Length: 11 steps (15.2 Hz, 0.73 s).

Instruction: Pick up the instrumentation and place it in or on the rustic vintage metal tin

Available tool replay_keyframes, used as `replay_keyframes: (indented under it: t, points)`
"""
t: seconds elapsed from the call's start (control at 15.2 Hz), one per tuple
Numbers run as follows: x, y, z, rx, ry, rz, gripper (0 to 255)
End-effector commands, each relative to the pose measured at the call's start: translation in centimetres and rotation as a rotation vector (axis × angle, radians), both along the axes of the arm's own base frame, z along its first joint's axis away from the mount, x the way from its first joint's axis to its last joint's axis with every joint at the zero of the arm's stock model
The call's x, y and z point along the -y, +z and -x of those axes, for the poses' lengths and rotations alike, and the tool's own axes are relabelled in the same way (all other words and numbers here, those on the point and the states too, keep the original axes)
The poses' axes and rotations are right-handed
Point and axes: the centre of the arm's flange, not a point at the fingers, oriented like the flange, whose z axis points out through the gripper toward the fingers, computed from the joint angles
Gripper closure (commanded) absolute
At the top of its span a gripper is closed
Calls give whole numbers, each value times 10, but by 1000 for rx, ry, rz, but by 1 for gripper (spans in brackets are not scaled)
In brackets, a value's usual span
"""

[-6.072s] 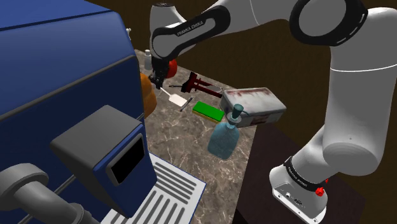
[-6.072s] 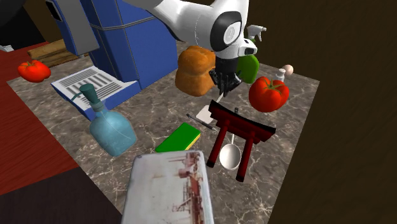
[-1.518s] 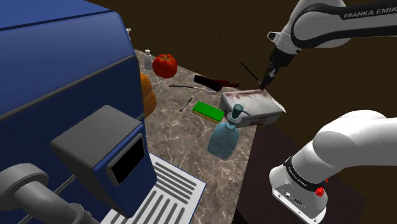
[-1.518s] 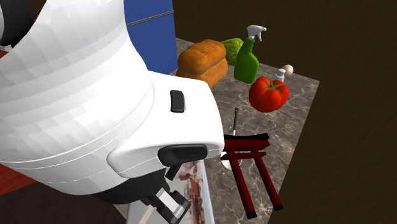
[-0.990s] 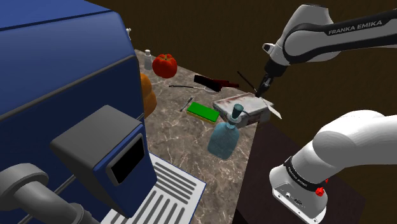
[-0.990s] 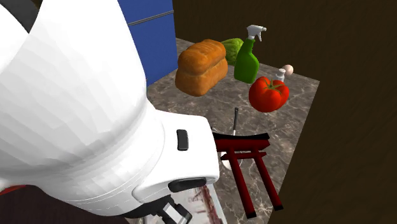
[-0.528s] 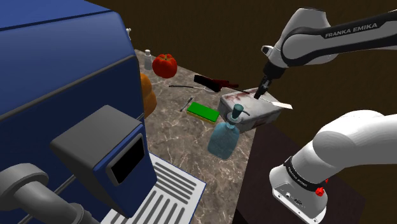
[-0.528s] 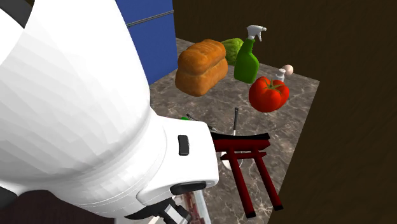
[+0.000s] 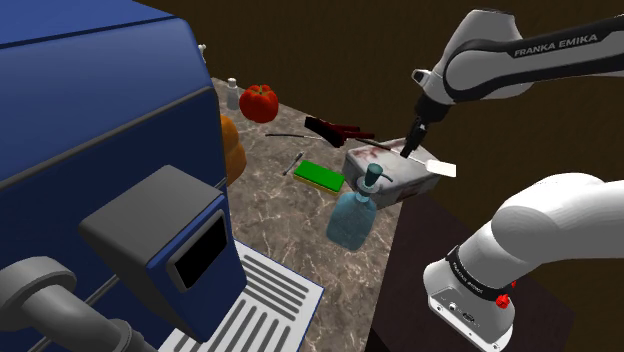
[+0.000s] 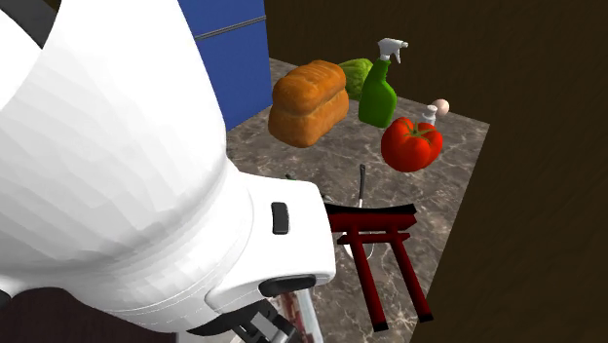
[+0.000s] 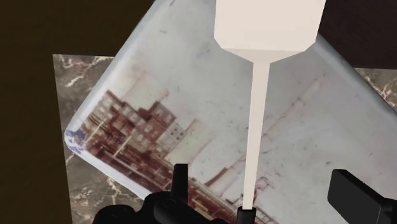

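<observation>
The black hand (image 11: 259, 170) hangs above the white rectangular tin with a rusty-red building print (image 11: 159, 95), fingers spread clear of the slim white flat-bladed tool (image 11: 260, 95) between them.

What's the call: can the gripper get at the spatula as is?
Probably yes: the gripper hangs open right above the spatula, the thin handle between its fingers, nothing in between. The spatula lies on the tin.

A brown veined-stone counter (image 9: 270, 200) stands against plain dark brown walls (image 9: 330, 40). A large blue machine (image 9: 90, 100) takes up one end of it. The light is even and soft.
</observation>
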Motion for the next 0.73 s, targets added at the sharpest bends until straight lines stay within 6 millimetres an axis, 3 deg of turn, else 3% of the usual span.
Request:
replay_keyframes:
  t: [0.0,0.13,0.66]
  points:
    - [0,21,1,-1,0,0,0]
    - [1,44,3,-1,0,0,0]
    - [1,44,3,-1,0,0,0]
